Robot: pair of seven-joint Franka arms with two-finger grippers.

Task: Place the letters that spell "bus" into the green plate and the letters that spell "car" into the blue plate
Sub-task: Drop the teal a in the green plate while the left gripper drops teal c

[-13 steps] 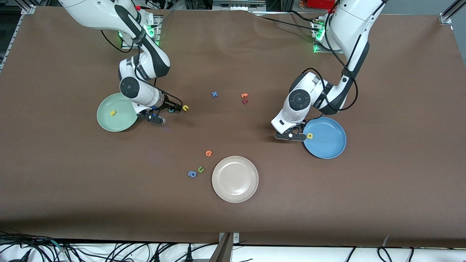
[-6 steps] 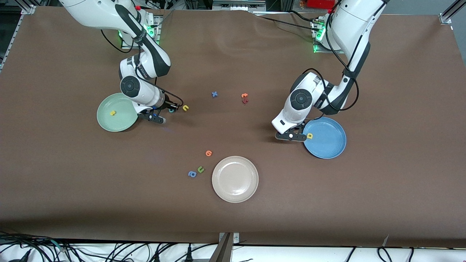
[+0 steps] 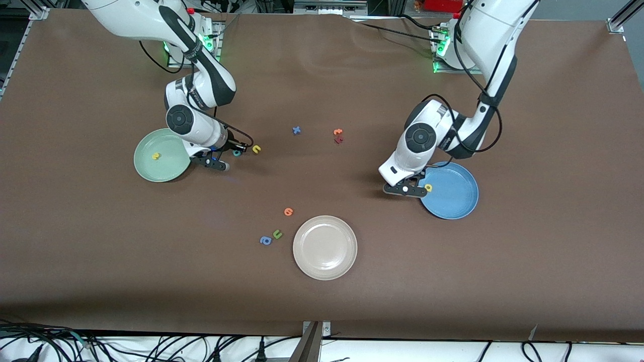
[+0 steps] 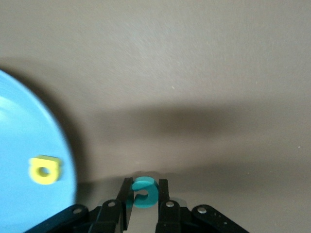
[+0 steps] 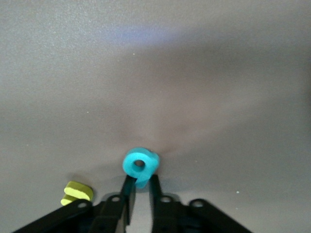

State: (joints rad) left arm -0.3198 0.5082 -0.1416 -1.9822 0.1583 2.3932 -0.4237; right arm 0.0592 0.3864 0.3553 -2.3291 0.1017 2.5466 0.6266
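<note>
Beside the blue plate (image 3: 450,190), the left gripper (image 4: 144,209) pinches a teal c (image 4: 144,192); near the green plate (image 3: 160,155), the right gripper (image 5: 139,196) clamps a teal b (image 5: 140,165), both seemingly ready for lifting platewards.

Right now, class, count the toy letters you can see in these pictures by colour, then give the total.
Yellow letters: 3
Teal letters: 2
Blue letters: 2
Orange letters: 2
Dark red letter: 1
Olive-green letter: 1
Total: 11
</note>
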